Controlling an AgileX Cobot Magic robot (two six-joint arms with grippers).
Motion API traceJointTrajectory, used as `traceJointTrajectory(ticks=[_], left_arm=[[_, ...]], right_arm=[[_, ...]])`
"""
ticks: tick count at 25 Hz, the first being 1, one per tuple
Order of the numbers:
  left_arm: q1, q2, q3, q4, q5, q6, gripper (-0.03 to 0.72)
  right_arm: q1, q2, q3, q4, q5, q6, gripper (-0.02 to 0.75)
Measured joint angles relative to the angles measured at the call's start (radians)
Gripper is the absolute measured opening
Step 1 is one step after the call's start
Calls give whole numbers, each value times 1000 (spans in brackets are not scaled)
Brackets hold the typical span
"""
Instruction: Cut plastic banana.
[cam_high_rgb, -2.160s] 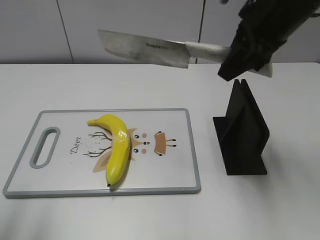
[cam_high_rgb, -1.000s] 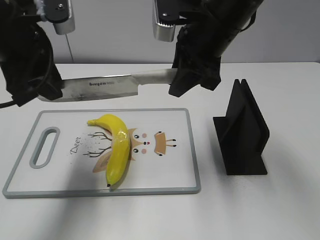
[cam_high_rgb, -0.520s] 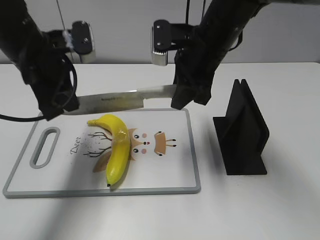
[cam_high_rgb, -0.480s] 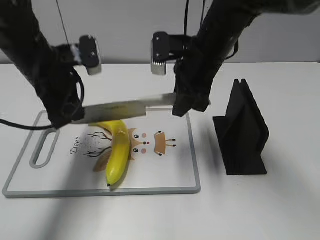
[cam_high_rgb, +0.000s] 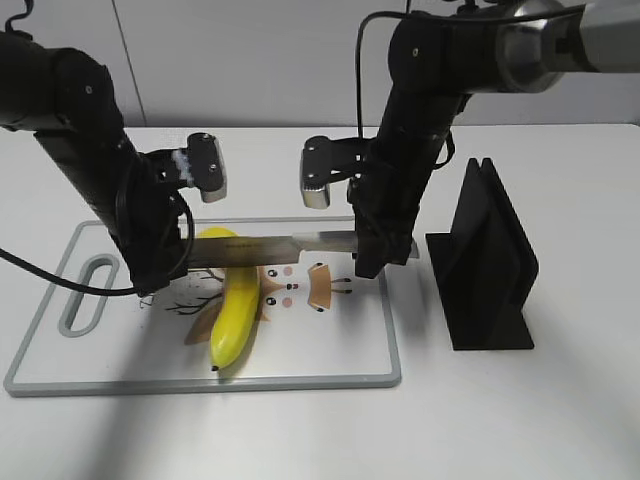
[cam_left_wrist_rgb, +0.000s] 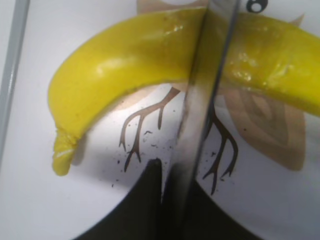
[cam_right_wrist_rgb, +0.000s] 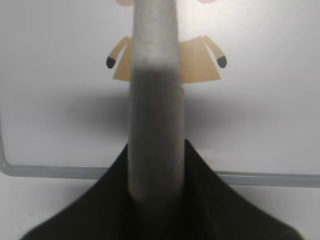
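**Knife across the banana, an arm at each end**

From my seat, starting at the left: the cutting board (cam_high_rgb: 60, 362) lies flat on the white table (cam_high_rgb: 560, 420), its handle slot toward the left edge. My left gripper (cam_high_rgb: 160, 262) is low over the board's left part and is pinched on the tip end of the knife (cam_high_rgb: 270, 248); in the left wrist view the dark fingers (cam_left_wrist_rgb: 145, 205) sit on either side of the blade, which runs straight up the frame.

The plastic banana (cam_high_rgb: 236, 312) lies on the board just left of centre, stem end toward the back, dark tip toward the front edge. The blade crosses it near the upper third; in the left wrist view the steel lies over the yellow skin, and I cannot tell whether it has bitten in.

Moving right, my right gripper (cam_high_rgb: 372, 255) is clamped round the knife's pale handle (cam_right_wrist_rgb: 154, 115), over the board's right part, with the printed cartoon figure (cam_right_wrist_rgb: 165, 59) below it. Farthest right, well apart from the board, stands the black knife holder (cam_high_rgb: 485, 265).
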Motion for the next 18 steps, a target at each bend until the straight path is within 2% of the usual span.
traceJointTrajectory(ticks=[12,18], left_arm=[[-1,-231,-87,41,221,-14,0],[-2,-322,-92,36,270,-17,-2]], right_arm=[[13,-242,16,14,27,14,168],[17,-329,16,23,47,15,166]])
